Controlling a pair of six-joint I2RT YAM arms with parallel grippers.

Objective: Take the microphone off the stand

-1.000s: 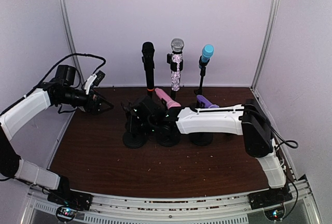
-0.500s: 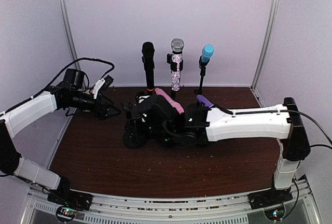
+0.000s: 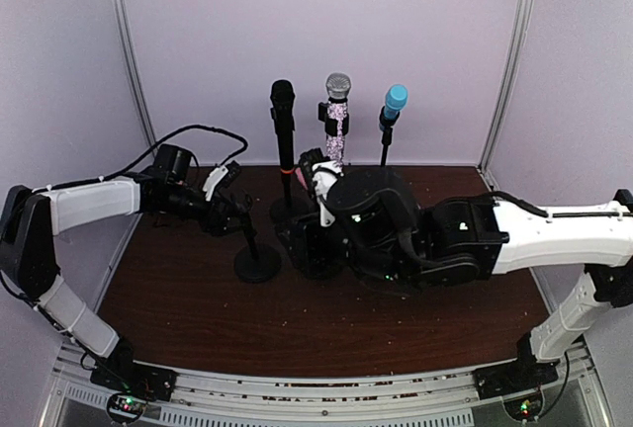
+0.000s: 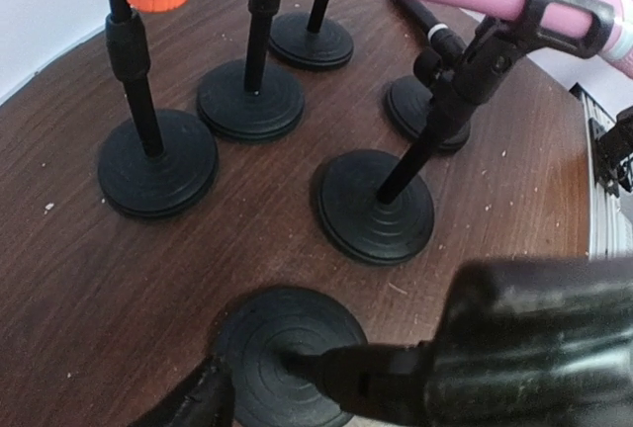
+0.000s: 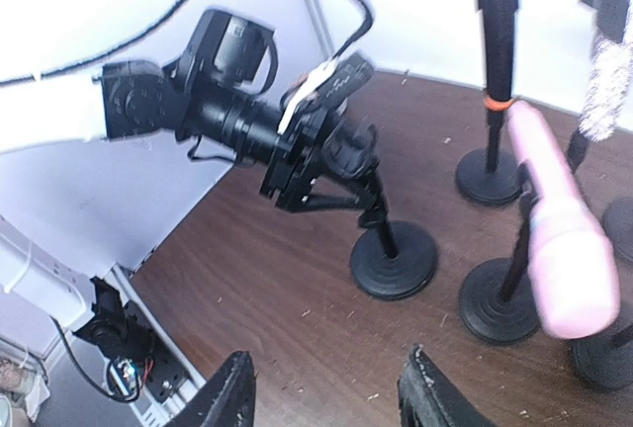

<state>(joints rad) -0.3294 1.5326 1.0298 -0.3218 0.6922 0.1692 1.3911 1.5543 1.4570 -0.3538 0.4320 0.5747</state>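
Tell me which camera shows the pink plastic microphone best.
The right wrist view: the pink plastic microphone shows almost end to end, tilted. The left wrist view catches only its body in the black clip along the top edge. In the top view the right arm largely hides it.

It was a robotics lab test cell: plain white walls point(image 3: 326, 22) between metal posts point(image 3: 128, 61) enclosed a dark wooden tabletop point(image 3: 198, 320) with an aluminium rail point(image 3: 316, 403) along its near edge.
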